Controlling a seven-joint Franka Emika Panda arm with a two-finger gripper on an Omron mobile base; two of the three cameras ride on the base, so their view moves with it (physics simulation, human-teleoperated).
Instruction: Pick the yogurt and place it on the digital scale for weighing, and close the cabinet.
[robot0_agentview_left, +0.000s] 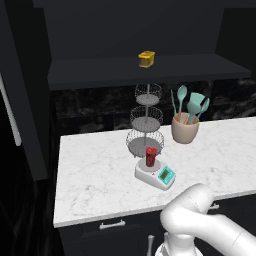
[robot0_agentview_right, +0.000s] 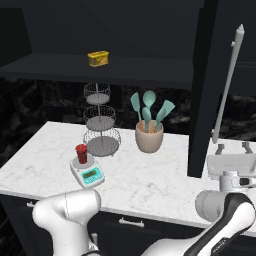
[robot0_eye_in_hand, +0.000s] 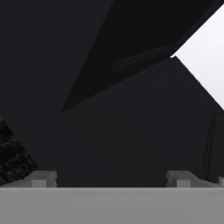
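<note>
One yogurt (robot0_agentview_left: 151, 156), one digital scale (robot0_agentview_left: 156, 175), one wire basket stand (robot0_agentview_left: 146, 120), one yellow container (robot0_agentview_left: 146, 59).

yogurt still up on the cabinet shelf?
No, the yogurt stands on the grey plate of the digital scale on the counter; the thing on the shelf is a yellow container.

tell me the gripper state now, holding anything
Gripper: open, holding nothing, facing the dark cabinet door.

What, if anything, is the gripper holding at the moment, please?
Nothing: the gripper is open and empty, facing the dark cabinet. The yogurt stands on the digital scale.
</note>
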